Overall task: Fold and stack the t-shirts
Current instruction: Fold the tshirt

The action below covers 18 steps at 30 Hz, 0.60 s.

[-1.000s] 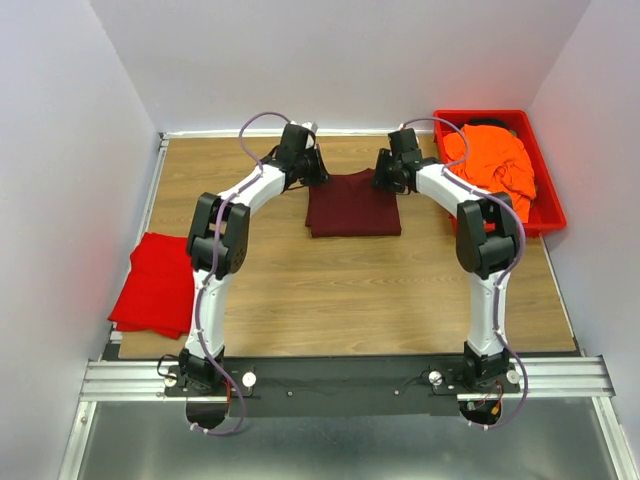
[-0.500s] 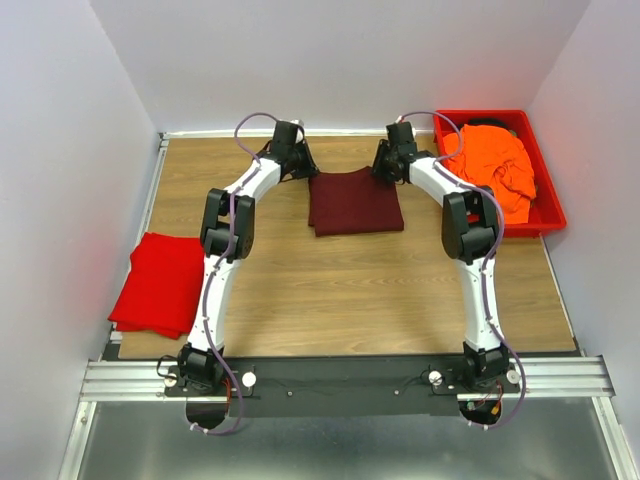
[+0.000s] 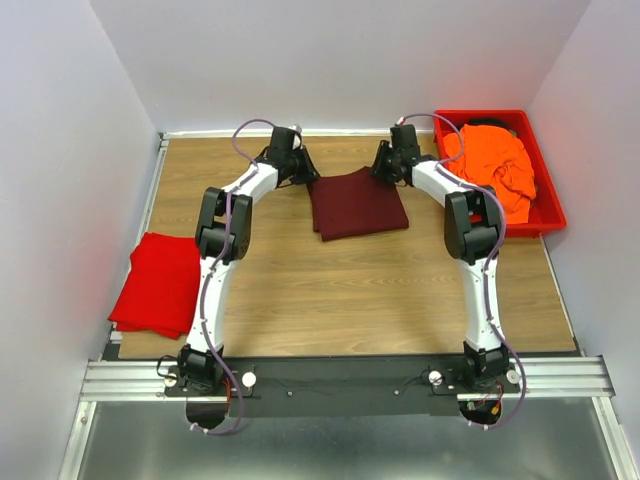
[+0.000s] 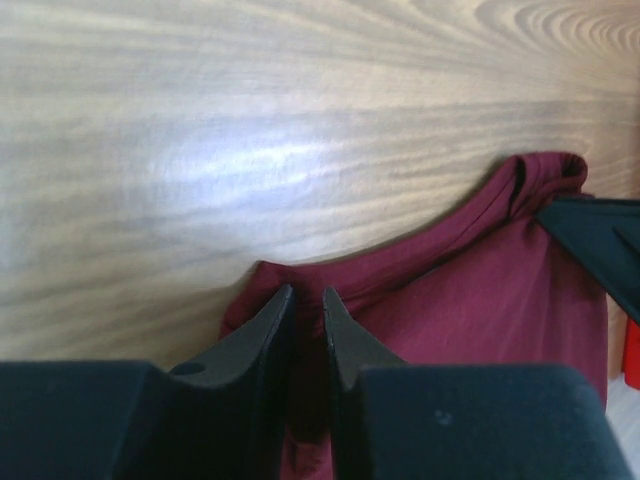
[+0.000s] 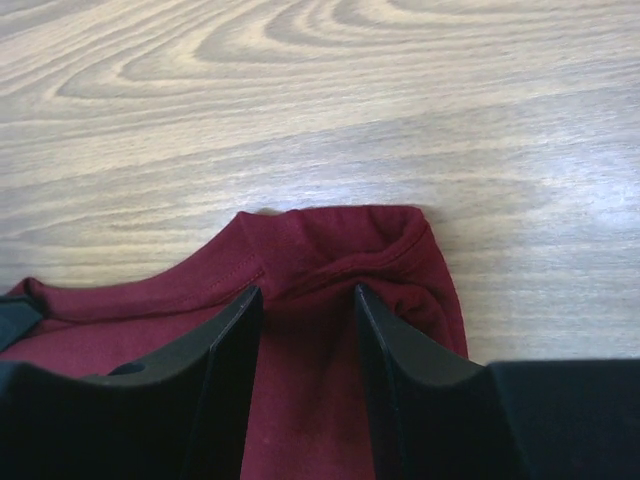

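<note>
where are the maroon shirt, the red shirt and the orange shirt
maroon shirt [image 3: 358,203], top view, middle of folded cloth
red shirt [image 3: 160,283], top view, middle of folded cloth
orange shirt [image 3: 492,160], top view, middle of the heap

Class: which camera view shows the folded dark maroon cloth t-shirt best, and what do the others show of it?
Top external view: the whole folded dark maroon cloth t-shirt shows there, outline included. Each wrist view shows only one bunched corner of it, close up.
</note>
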Each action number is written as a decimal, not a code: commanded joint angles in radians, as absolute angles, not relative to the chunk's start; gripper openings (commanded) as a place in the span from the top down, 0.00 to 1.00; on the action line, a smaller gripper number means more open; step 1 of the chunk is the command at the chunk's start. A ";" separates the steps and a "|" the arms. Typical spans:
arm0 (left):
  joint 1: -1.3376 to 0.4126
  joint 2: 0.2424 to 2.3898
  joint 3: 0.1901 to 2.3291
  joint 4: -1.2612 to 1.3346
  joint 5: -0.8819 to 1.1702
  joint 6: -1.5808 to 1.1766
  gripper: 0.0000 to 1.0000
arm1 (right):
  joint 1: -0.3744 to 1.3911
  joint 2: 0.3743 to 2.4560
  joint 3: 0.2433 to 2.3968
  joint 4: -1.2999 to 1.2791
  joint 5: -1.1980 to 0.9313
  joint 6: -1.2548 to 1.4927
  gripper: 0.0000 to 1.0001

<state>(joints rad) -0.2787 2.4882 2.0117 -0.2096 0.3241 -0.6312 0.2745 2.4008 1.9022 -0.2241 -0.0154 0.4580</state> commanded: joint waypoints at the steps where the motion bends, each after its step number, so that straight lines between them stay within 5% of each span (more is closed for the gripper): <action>1: -0.273 2.413 1.915 -0.204 0.351 -0.626 0.77 | 0.275 2.381 1.760 -0.302 -0.055 0.448 0.50; 18: -0.351 1.889 1.100 0.037 0.351 -0.657 0.77 | 0.420 1.783 0.915 -0.219 -0.038 0.635 0.49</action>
